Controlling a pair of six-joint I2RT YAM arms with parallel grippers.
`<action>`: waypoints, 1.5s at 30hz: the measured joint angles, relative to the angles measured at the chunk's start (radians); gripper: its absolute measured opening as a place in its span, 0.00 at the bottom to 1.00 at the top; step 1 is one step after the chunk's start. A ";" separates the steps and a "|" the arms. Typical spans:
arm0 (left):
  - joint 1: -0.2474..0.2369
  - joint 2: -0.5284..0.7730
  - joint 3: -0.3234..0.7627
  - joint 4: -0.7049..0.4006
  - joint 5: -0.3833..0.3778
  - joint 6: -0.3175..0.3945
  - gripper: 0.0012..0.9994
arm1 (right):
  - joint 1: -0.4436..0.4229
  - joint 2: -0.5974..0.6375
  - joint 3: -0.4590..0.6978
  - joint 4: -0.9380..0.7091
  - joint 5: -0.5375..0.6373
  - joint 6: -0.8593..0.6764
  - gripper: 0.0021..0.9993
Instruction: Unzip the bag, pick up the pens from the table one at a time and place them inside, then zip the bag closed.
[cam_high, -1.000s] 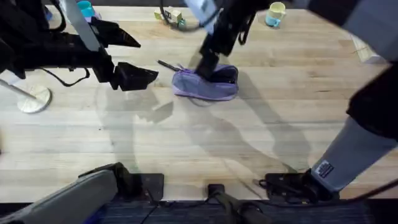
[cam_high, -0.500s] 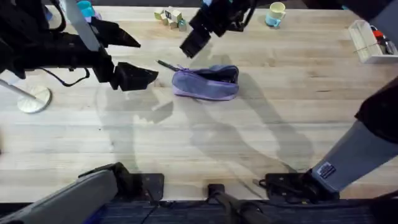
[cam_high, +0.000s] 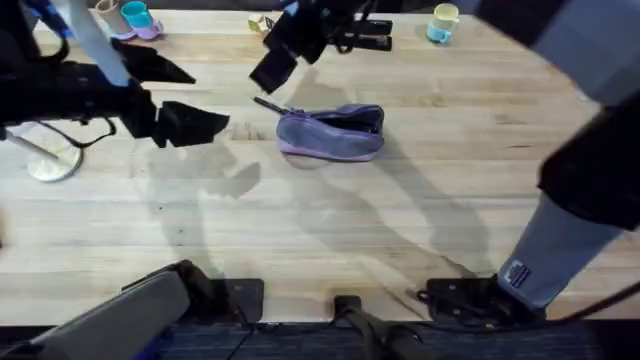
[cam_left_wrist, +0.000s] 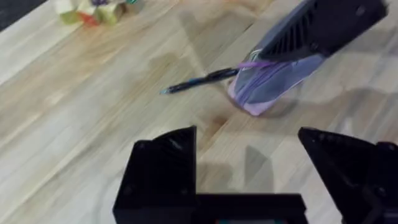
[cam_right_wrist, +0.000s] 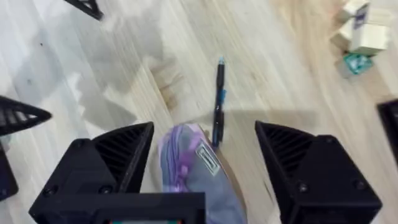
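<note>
The lavender bag (cam_high: 330, 133) lies on the table (cam_high: 400, 220) at centre-back, with a dark gap showing along its zipper. The thin dark pen (cam_high: 268, 105) lies flat on the wood, touching the bag's left end. My right gripper (cam_high: 278, 55) hovers open above and beyond the pen. In the right wrist view the pen (cam_right_wrist: 219, 102) and the bag (cam_right_wrist: 199, 177) lie between its spread fingers (cam_right_wrist: 99, 165). My left gripper (cam_high: 208, 100) is open and empty, left of the pen. Its wrist view shows the pen (cam_left_wrist: 202, 79), the bag (cam_left_wrist: 273, 84) and a right finger (cam_left_wrist: 323, 28).
Small coloured blocks (cam_high: 262, 22) sit along the far edge. A pale mug (cam_high: 443, 21) stands at back right, a blue cup (cam_high: 137, 15) at back left. A white round stand base (cam_high: 50, 160) rests at the left.
My right gripper has left the bag and risen a short way to the left, ending over the pen. The left gripper has shifted slightly left. The bag and pen stay put.
</note>
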 joint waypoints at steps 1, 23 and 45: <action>0.014 0.000 0.000 -0.006 -0.002 0.000 0.99 | 0.006 0.016 0.000 0.012 0.000 0.005 1.00; 0.068 0.000 0.001 -0.038 -0.010 0.000 0.99 | 0.058 0.307 0.000 0.280 0.225 0.142 1.00; 0.068 0.000 0.001 -0.037 -0.010 0.000 0.99 | 0.064 0.337 0.010 0.328 0.256 0.174 0.03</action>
